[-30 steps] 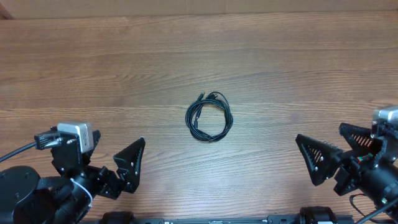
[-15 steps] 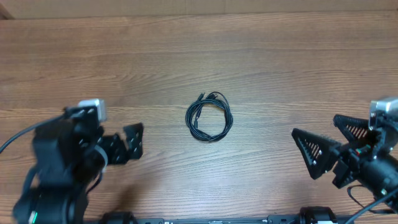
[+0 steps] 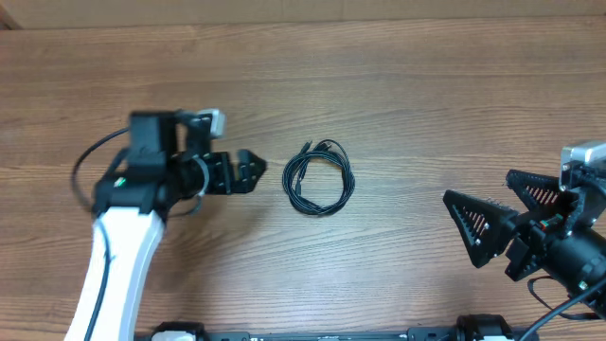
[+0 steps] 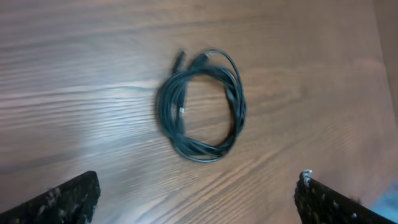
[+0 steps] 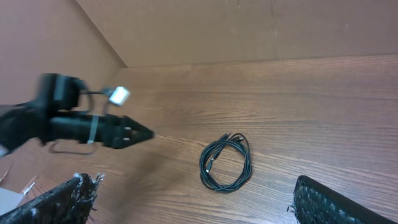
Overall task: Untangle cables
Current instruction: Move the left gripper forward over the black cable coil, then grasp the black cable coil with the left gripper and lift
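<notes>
The cables [image 3: 319,177] lie in a small black loop in the middle of the brown worktop [image 3: 426,85]. Their little plug ends poke out at the far side of the loop. The left gripper [image 3: 256,171] is just to the left of the loop, near it but not touching. Its jaws are wide open and hold nothing. The right gripper [image 3: 479,186] is well apart from the loop, on the right and nearer side. It too is wide open and empty.
</notes>
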### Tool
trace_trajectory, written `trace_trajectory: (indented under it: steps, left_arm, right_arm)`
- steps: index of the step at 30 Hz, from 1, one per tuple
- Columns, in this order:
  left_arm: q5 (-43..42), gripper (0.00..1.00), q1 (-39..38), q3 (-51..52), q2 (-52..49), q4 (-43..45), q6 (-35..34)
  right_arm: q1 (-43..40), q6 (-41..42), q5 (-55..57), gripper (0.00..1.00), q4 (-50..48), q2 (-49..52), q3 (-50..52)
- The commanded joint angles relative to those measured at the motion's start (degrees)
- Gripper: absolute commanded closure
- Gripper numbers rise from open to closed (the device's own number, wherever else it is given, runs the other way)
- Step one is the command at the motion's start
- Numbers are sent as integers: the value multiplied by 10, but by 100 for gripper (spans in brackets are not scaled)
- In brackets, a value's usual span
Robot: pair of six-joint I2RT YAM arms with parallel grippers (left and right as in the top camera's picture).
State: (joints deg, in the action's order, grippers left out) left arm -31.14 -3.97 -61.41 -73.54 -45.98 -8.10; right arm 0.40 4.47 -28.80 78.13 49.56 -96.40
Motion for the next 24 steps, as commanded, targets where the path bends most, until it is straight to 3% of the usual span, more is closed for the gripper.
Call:
trace_trajectory:
  steps: [1,6,13,18,24]
  left_arm:
    - [-32,0,-49,4,-58,38,23]
    - [-7,0,-127,4,-131,114,23]
    - [163,0,-203,4,-198,185,23]
    - [248,0,-228,4,-230,234,23]
    - [293,0,-229,4,-256,278,23]
  right_arm:
    - [-1,0,-7,0,-2,-1,-7]
    - [-1,0,-7,0,0,-1,-7]
    - [-1,0,-7,0,4,-1,-7]
    - [-1,0,-7,0,4,-1,-7]
    - [-1,0,-7,0,5,-1,-7]
